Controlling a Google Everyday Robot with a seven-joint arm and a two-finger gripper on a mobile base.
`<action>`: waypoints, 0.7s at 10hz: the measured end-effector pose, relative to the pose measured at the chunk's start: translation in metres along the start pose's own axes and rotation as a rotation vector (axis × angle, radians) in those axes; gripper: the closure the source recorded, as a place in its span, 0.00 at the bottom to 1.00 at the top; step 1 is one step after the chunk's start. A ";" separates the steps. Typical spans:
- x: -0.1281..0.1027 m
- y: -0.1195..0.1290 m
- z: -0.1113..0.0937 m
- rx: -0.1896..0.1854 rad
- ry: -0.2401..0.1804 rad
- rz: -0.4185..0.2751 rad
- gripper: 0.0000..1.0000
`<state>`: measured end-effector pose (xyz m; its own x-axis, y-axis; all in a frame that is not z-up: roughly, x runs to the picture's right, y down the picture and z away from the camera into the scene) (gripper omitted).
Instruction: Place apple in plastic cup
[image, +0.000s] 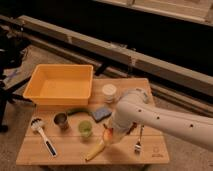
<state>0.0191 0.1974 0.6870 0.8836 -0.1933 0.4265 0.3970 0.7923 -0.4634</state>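
The light-green plastic cup (85, 129) stands upright on the wooden table (150, 152), front of centre. My gripper (108, 136) hangs from the white arm (150, 117) that comes in from the right. It sits just right of the cup, well above the table. A small orange-yellow apple (106, 133) shows between its fingers, so it is shut on the apple. The apple is a short way right of the cup's mouth and mostly hidden by the gripper.
A yellow bin (60, 85) stands at the back left. A white lidded cup (109, 91), a blue sponge (101, 113), a dark metal cup (61, 120), a banana (95, 151), a brush (42, 135) and a fork (138, 142) lie around the cup.
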 end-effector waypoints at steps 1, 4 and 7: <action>-0.011 -0.006 0.002 0.005 -0.001 -0.018 1.00; -0.048 -0.036 0.006 0.031 0.000 -0.096 1.00; -0.064 -0.056 -0.007 0.070 0.005 -0.140 1.00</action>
<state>-0.0581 0.1607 0.6801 0.8222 -0.3075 0.4789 0.4983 0.7957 -0.3445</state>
